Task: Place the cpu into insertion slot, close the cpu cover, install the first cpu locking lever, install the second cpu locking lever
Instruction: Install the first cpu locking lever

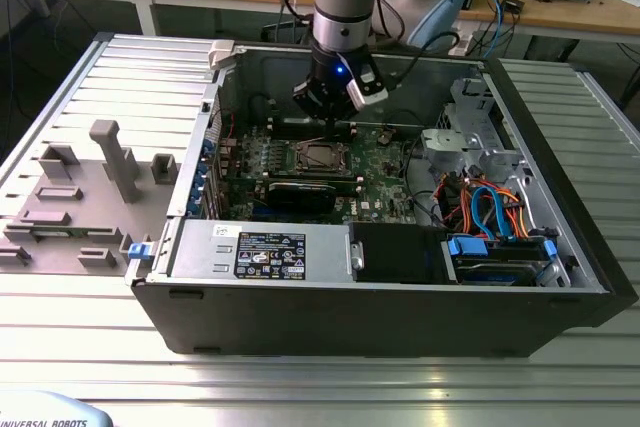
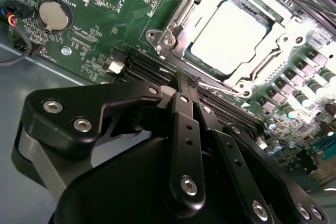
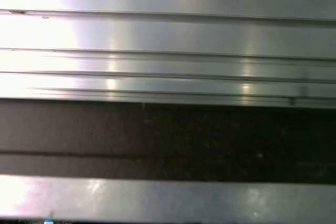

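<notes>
In the second wrist view the cpu (image 2: 228, 38), a square chip with a bright silver top, lies in the insertion slot (image 2: 157, 38) on the green board. The cpu cover (image 2: 181, 14), a silver metal frame, lies flat around the chip. My gripper (image 2: 188, 83) is shut, its black fingers (image 2: 185, 129) pressed together just off the near edge of the socket. A thin silver lever rod (image 2: 220, 85) runs beside the fingertips; I cannot tell whether they touch it. In the exterior view the gripper (image 1: 335, 125) hangs inside the open case just behind the slot (image 1: 320, 156).
The open computer case (image 1: 560, 247) lies on a ribbed metal table (image 1: 60, 107). Black memory slots (image 2: 142, 66) run beside the socket. A graphics card (image 1: 300, 192), a power supply (image 1: 265, 247) and bundled cables (image 1: 490, 207) fill the case. Grey fixtures (image 1: 115, 157) stand on the exterior view's left.
</notes>
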You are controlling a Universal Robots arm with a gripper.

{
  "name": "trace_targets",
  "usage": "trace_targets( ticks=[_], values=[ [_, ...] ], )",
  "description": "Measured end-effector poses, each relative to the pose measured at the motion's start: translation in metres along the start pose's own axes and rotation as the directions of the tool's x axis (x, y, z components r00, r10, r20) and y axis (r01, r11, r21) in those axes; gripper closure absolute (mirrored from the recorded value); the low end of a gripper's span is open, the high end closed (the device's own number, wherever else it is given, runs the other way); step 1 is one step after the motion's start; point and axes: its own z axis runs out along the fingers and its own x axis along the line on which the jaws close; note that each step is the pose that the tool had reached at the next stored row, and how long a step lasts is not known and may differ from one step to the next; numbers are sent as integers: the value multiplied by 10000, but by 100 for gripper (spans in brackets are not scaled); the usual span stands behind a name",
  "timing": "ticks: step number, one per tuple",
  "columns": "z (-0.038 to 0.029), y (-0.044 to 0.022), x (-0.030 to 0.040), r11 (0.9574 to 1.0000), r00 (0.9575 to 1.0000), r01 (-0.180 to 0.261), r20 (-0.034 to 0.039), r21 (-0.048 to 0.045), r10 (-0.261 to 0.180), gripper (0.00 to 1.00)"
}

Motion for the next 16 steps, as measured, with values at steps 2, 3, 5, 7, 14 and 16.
trace_targets(
  ticks=[2,3,5,7,14,16],
  values=[
    [17,-1,-9,10000,10000,-36,2,-1,36,89],
    [27,-2,-13,10000,10000,-42,3,-2,42,89],
    [43,-3,-19,10000,10000,-48,3,-1,48,89],
    [64,-4,-26,10000,10000,-54,3,-1,54,89],
    [112,-8,-33,10000,10000,-59,1,1,59,89],
    [116,-7,-33,10000,10000,-59,2,0,59,89]
  ],
)
